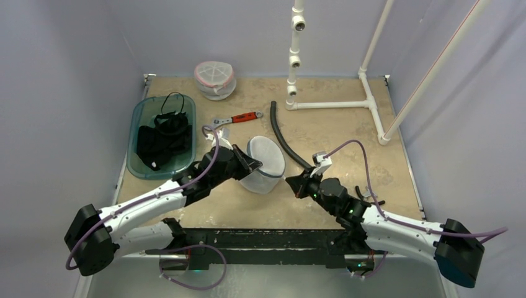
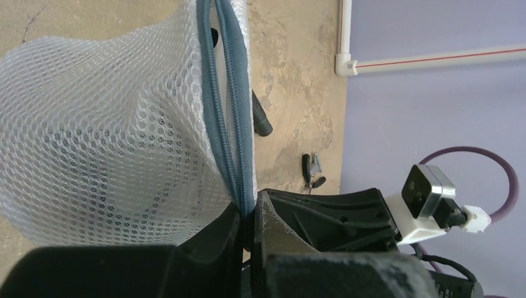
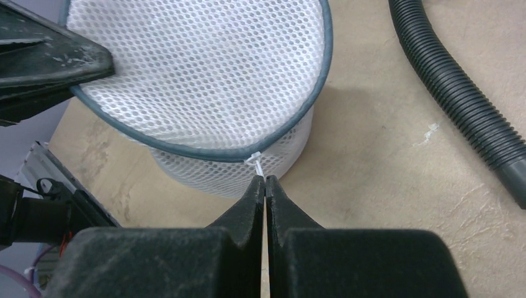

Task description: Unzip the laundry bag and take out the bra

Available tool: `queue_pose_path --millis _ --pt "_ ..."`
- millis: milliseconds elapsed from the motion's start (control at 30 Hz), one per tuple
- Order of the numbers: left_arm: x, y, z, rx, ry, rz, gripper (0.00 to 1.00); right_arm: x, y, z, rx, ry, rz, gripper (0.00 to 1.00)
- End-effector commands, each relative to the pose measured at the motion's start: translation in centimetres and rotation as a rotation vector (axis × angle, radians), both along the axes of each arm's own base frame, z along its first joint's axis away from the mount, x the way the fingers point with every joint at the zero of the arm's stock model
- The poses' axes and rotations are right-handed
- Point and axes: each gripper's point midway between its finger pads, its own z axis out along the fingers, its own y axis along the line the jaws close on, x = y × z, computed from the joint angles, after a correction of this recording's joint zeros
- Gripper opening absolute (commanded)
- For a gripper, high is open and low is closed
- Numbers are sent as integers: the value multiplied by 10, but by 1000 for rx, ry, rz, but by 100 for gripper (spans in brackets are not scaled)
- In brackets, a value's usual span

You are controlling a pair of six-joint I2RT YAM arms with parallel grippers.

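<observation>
Left gripper (image 2: 250, 214): jaws pressed together, pinching the blue-grey zipper rim (image 2: 231, 124) on the left side of the laundry bag (image 1: 265, 162).
Right gripper (image 3: 265, 181): jaws pressed together, pinching the white pull tab (image 3: 255, 162) that hangs from the same rim on the bag's right side.
Laundry bag: a white mesh drum at the middle of the table (image 1: 347, 155), between the two grippers, its round face tilted up.
Zip: whether it is open at all cannot be told.
Bra: not made out through the mesh in any view.
Hose (image 1: 284, 139): black and ribbed, lying just right of the bag.
Wrench (image 1: 237, 118): red-handled, behind the bag.
Tray (image 1: 138, 121): teal, at the left, holding black garments (image 1: 162, 139).
Second mesh bag (image 1: 214, 79): at the far edge, well apart.
Pipe frame (image 1: 335, 104): white, at the far right.
</observation>
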Motion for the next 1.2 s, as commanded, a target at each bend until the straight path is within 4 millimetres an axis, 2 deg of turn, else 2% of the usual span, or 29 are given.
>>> queue_pose_path --millis 0,133,200,300,400,633,767,867,967,1067,1167 --pt "-1 -3 48 -30 -126 -83 0 4 -8 -7 -10 16 -56 0" --pt "-6 -1 52 -10 -143 -111 0 3 0 13 38 -57 -8 0" --pt "-7 -1 59 1 -167 -136 0 5 -2 12 29 -54 -21 0" --pt "-8 -2 81 40 -236 -195 0 6 -5 6 15 -21 -46 0" --pt "-12 -6 95 90 -287 -272 0 9 -11 8 18 -22 -80 0" --pt "-16 -30 107 85 -409 -447 0 5 -24 35 106 -118 -97 0" --pt "-11 -42 93 97 -429 -527 0 2 -24 31 87 -101 -80 0" --pt "-1 -34 69 118 -418 -457 0 -3 -24 27 104 -85 -69 0" --pt "3 -19 41 137 -400 -390 0 -7 -23 23 117 -68 -51 0" --pt "5 -3 21 185 -373 -337 8 -10 -23 17 105 -55 -39 0" --pt "9 7 7 232 -344 -291 23 -12 -18 14 99 -49 -10 0"
